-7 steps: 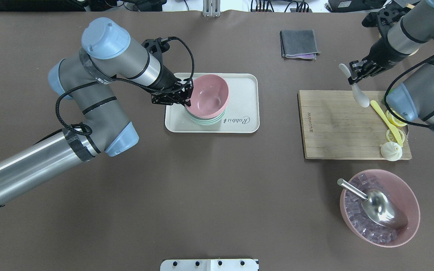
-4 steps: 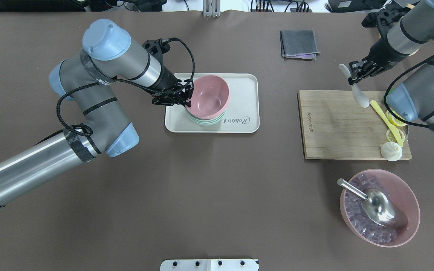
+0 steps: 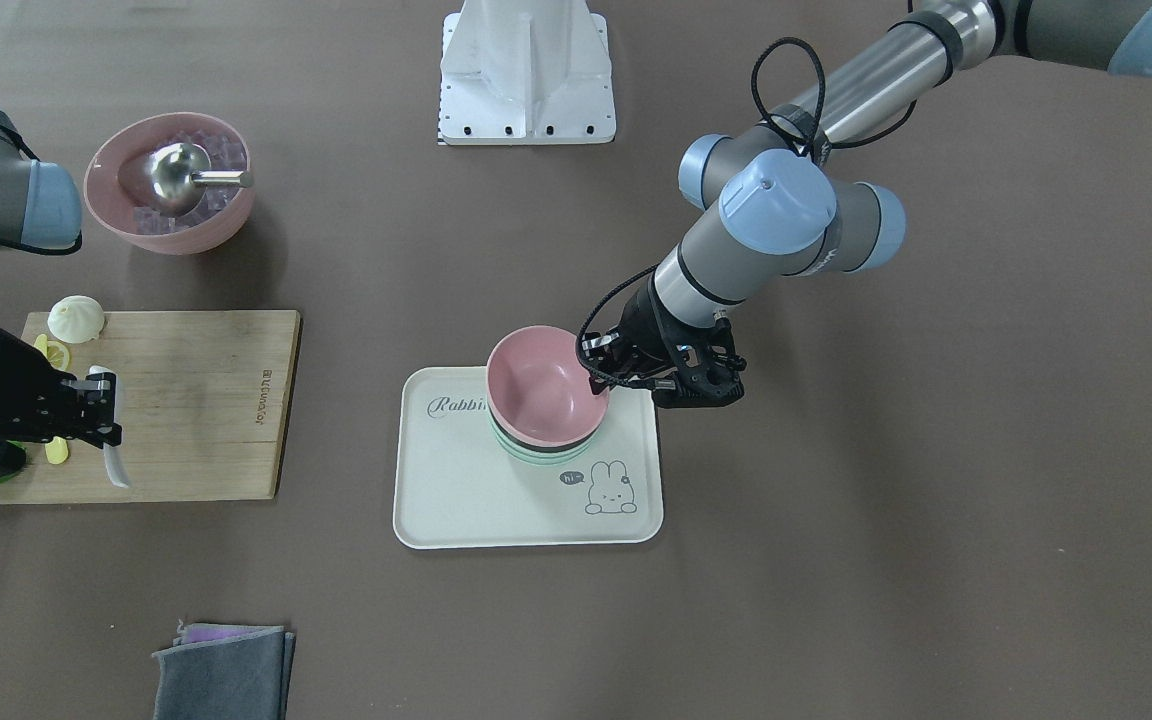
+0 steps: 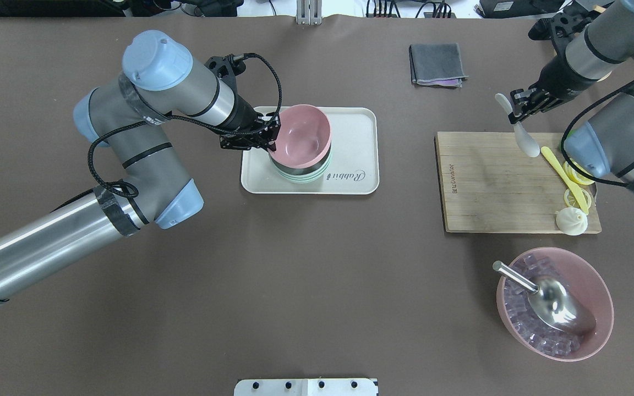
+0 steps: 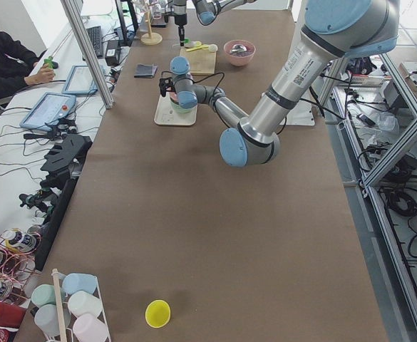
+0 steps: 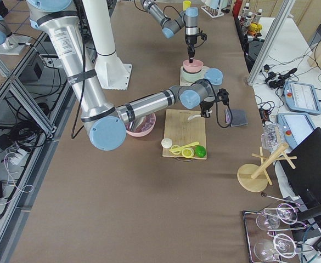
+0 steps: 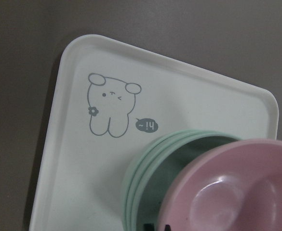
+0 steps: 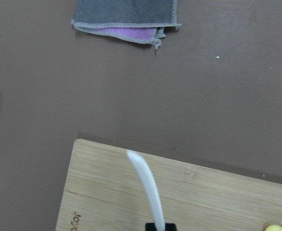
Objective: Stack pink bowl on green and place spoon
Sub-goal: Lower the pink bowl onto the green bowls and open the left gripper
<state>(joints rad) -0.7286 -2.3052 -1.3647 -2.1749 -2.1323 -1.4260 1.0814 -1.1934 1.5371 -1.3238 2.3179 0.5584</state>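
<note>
The pink bowl (image 4: 299, 136) sits slightly tilted on the stack of green bowls (image 4: 300, 175) on the white rabbit tray (image 4: 355, 126). My left gripper (image 4: 272, 140) is shut on the pink bowl's left rim. In the left wrist view the pink bowl (image 7: 237, 192) lies over the green bowls (image 7: 145, 178), offset to one side. My right gripper (image 4: 515, 113) is shut on the handle of a white spoon (image 4: 526, 140) and holds it over the far edge of the wooden cutting board (image 4: 487, 181). The spoon also shows in the right wrist view (image 8: 148, 185).
The board carries a yellow utensil (image 4: 564, 176), lemon slices and a white bun (image 4: 571, 221). A large pink bowl of ice cubes with a metal scoop (image 4: 553, 302) stands near the front right. A folded grey cloth (image 4: 437, 64) lies at the back.
My left gripper and the pink bowl have shifted slightly back and left over the green stack, and the bowl sits more tilted. The right arm and spoon have not moved.
</note>
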